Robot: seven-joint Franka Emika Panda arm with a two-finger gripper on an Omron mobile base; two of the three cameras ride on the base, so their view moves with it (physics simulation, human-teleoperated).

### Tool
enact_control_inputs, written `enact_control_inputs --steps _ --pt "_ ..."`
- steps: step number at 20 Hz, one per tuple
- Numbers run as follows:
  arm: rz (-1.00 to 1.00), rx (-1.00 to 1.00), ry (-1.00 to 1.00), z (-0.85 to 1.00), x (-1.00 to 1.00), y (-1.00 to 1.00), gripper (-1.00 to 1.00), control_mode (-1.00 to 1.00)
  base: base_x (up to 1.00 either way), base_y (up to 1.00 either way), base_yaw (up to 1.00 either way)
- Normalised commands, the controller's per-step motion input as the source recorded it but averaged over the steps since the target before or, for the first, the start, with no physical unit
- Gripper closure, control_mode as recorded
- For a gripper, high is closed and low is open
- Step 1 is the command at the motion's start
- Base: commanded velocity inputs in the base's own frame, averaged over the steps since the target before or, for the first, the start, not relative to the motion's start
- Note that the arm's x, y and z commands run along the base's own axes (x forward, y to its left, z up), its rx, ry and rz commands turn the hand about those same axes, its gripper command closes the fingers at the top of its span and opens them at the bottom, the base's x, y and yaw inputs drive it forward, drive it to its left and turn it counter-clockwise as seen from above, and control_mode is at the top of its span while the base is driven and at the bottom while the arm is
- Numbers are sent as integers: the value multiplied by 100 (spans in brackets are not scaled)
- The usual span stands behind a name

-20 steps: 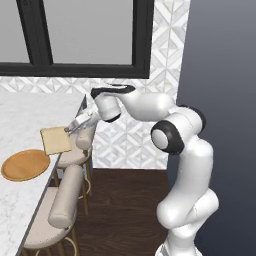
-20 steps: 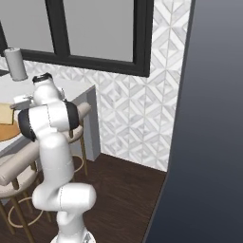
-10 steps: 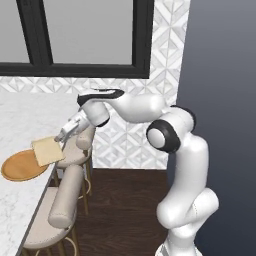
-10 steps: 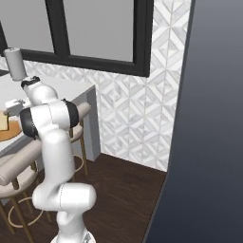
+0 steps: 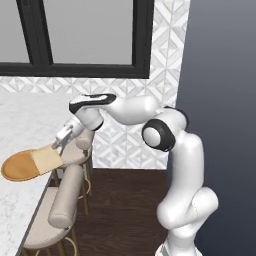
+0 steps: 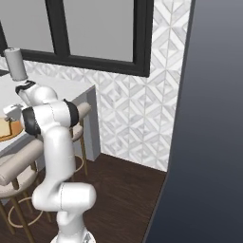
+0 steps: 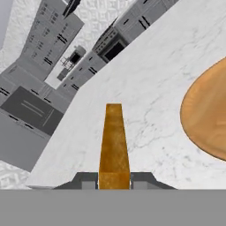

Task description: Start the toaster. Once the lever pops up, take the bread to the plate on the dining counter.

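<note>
Orange-brown plate (image 5: 17, 166), one; bread (image 5: 47, 158), one.

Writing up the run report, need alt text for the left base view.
The white arm reaches left and its gripper, shut on the bread, holds the slice over the right edge of the orange-brown plate on the white marble dining counter. Padded bar stools stand alongside.

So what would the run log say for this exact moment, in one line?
phase: carrying | pincer: shut on bread | bread: partly over plate | plate: on dining counter
</note>
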Motion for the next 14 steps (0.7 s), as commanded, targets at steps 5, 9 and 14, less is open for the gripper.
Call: enact_control_inputs --steps 5,9,14 --pt "0 -12 -5 0 1 50 100 -100 0 0 0" --pt "-3 -8 0 -3 26 38 100 -100 0 0 0" --pt "-3 -6 -2 -33 42 3 100 -100 0 0 0"
